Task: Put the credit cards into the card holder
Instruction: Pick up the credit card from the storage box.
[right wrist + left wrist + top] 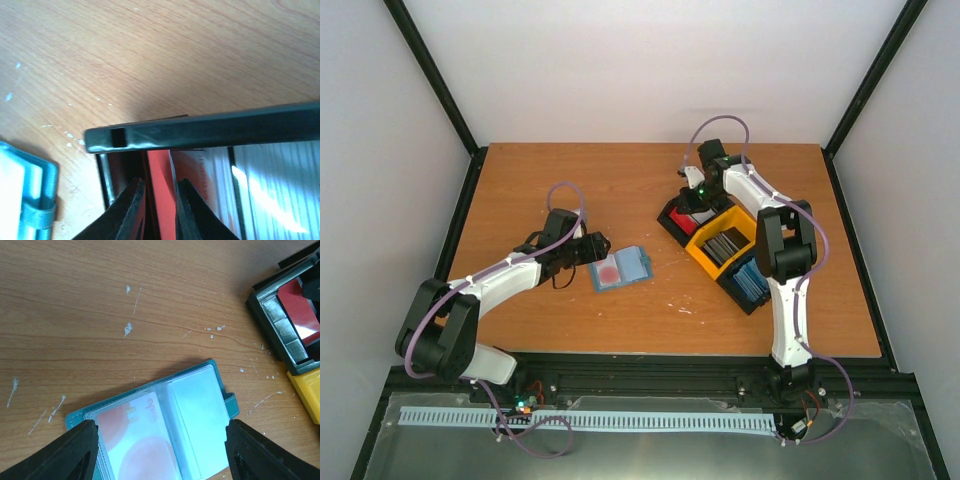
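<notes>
1. While both arms reach out over the wooden table, we enter first the card holder: a blue-grey folding wallet, lying open and flat with its clear pockets facing up, left of the tray and well apart from it
2. We count one whitish card with pale red circles inside the holder's left clear pocket, seen through the plastic; the right pocket shows only pale
3. We note the snap tab sticking out from the holder's right edge, unfastened
4. For the left gripper we record jaws spread wide, one finger at either side of the open holder and low over it; whether the fingers touch the holder we cannot tell, and nothing is held
5. We list the tray, black and yellow, three compartments in a row, on the right half of the table: red cards in the far black compartment, grey cards in the yellow middle one, blue cards in the near black one
6. For the right gripper we record it lowered into the far compartment, jaws narrow, with an upright red card standing on edge in the gap between the fingers; whether the pads press on that card we cannot tell
</notes>
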Tool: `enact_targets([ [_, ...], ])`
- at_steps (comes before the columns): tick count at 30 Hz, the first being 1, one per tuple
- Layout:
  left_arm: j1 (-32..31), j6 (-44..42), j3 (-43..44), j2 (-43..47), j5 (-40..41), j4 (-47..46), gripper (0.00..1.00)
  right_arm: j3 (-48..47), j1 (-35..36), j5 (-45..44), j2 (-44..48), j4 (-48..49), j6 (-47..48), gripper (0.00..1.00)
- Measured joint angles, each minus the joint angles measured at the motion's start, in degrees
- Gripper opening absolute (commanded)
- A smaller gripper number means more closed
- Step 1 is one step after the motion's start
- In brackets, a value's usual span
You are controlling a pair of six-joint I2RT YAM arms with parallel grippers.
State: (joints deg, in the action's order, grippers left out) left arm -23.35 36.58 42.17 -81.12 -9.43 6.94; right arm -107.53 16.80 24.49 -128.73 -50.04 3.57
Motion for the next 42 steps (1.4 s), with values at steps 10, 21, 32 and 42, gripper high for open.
enact_targets([
  [10, 0.00, 0.00, 0.00, 0.00, 0.09, 0.20, 0.71, 0.00, -0.02, 3.30, 0.44, -1.38, 1.66, 0.22],
  [21, 0.00, -0.02, 0.24, -0.07, 0.26, 0.42, 0.71, 0.87, 0.00, 3.61, 0.96, -3.50, 3.65, 0.27],
  [32, 0.02, -0.04, 0.63, -0.15, 0.68, 0.42, 0.71, 4.87, 0.26, 4.68, 4.00, -5.16, 4.59, 0.21],
  [42, 0.02, -0.09, 0.63, -0.15, 1.38, 0.46, 0.70, 3.23, 2.05, 0.61, 3.04, -4.83, 5.18, 0.03],
])
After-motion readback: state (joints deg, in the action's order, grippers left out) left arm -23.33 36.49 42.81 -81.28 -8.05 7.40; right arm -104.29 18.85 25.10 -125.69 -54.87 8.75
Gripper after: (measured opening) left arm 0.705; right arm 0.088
